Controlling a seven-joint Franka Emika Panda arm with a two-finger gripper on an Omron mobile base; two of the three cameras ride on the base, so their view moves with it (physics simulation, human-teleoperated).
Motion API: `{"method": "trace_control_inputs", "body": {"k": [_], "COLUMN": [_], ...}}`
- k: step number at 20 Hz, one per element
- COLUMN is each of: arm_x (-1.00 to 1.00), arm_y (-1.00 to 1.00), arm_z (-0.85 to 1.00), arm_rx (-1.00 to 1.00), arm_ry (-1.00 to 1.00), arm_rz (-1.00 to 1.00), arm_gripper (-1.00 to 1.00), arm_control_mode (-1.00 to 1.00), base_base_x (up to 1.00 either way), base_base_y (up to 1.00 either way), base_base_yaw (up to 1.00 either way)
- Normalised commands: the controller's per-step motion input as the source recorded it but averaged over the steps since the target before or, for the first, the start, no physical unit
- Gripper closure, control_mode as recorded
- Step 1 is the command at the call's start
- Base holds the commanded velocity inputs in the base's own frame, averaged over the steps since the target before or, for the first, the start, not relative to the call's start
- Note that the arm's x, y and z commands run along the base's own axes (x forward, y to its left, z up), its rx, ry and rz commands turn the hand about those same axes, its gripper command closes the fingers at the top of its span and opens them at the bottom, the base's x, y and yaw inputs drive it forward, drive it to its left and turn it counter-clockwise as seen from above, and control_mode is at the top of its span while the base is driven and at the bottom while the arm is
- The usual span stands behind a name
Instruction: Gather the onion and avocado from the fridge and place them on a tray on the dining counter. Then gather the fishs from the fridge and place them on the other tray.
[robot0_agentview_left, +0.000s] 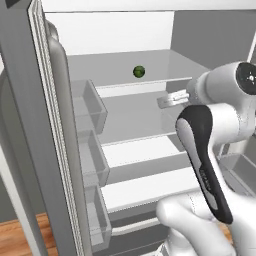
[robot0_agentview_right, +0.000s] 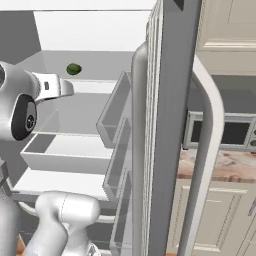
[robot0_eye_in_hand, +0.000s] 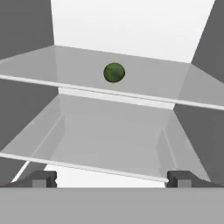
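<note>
- fridge (robot0_agentview_left: 125, 65) open, both doors swung out; grey interior, white back wall, several glass shelves.
- upper shelf (robot0_eye_in_hand: 144, 81) holds one item: avocado (robot0_eye_in_hand: 114, 72), upper centre of the hand view, sitting alone near the shelf's middle.
- same avocado (robot0_agentview_left: 139, 72) at upper centre in left base view, and upper left in right base view (robot0_agentview_right: 73, 69).
- shelf below (robot0_eye_in_hand: 109, 131) bare; lower shelves in left base view also bare, pale.
- door bins (robot0_agentview_left: 90, 107) stacked along the left door at frame left in the left base view, clear plastic, nothing seen inside; right door's bins (robot0_agentview_right: 117, 120) mid frame in right base view, likewise.
- gripper (robot0_eye_in_hand: 109, 178) at bottom of hand view, fingers spread wide apart, nothing between them, well short of the avocado.
- shelf front edges (robot0_eye_in_hand: 87, 91) run as pale strips across the hand view; open room above the lower shelf, grey side walls left and right.
- avocado looks small, round, dark green, slightly mottled, much smaller than its shelf.
- right base view: counter (robot0_agentview_right: 227, 165) and cream cabinets at frame right, behind the door handle (robot0_agentview_right: 210, 150).
</note>
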Motion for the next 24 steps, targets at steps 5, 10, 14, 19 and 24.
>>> {"method": "trace_control_inputs", "body": {"k": [5, 10, 14, 19, 24], "arm_x": [0.65, 0.71, 0.67, 0.46, 0.43], "arm_y": [0.03, 0.16, 0.22, 0.19, 0.14], "arm_z": [0.73, 0.24, -0.13, -0.42, -0.39], "arm_rx": [-0.01, 0.01, 0.0, 0.01, 0.01], "arm_ry": [-0.01, 0.03, 0.01, 0.0, 0.0], "arm_rz": [0.0, 0.0, 0.0, 0.0, 0.0], "arm_gripper": [-1.0, -1.0, -1.0, -1.0, -1.0], "arm_control_mode": [-1.0, -1.0, -1.0, -1.0, -1.0], "base_base_x": [0.0, 0.0, 0.0, 0.0, 0.0], "base_base_y": [0.0, 0.0, 0.0, 0.0, 0.0], "base_base_yaw": [0.0, 0.0, 0.0, 0.0, 0.0]}}
